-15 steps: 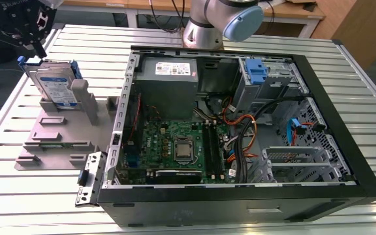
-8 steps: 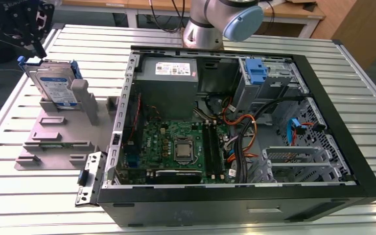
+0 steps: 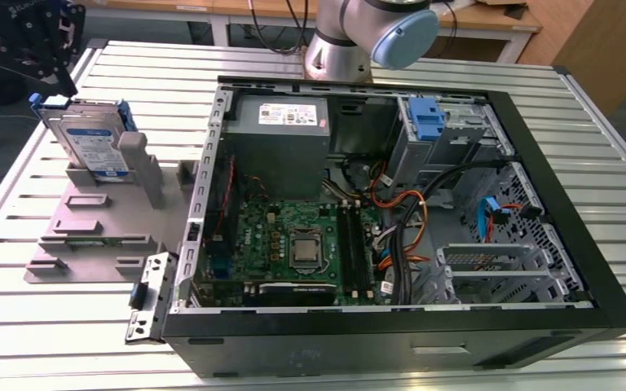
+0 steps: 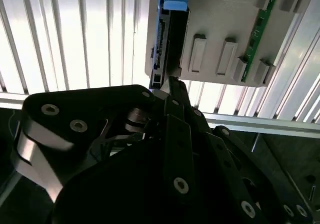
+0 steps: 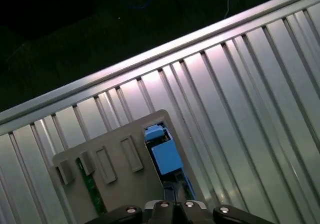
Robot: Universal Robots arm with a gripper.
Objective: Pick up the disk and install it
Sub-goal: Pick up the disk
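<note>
Gripping state: you cannot tell whether the gripper [image 3: 61, 81] is released or clenched. It hangs at the upper end of the disk [image 3: 87, 142].
Disk: you see it standing on edge in a slot of the grey fixture [image 3: 95, 232], directly under the gripper. It is outside the computer case [image 3: 574, 244].
Contact: in the second wrist view, the disk [image 4: 170, 34] ends right at the gripper [image 4: 171, 84]. Whether they touch or sit just apart, you cannot tell.
Carrier: a blue frame wraps the silver drive. In the first wrist view its blue end [image 5: 165, 156] lies just ahead of the gripper [image 5: 170, 206].
Fixture: it rests flat on the slatted metal table [image 3: 74, 342] below the gripper. A green circuit strip [image 4: 260, 29] sits in another slot, apart from the disk.
Case: it lies open, well apart from the gripper, towards the exterior view's right. Inside, you see the motherboard [image 3: 291, 236], the grey power supply [image 3: 280, 122] and a blue bracket [image 3: 427, 118].
</note>
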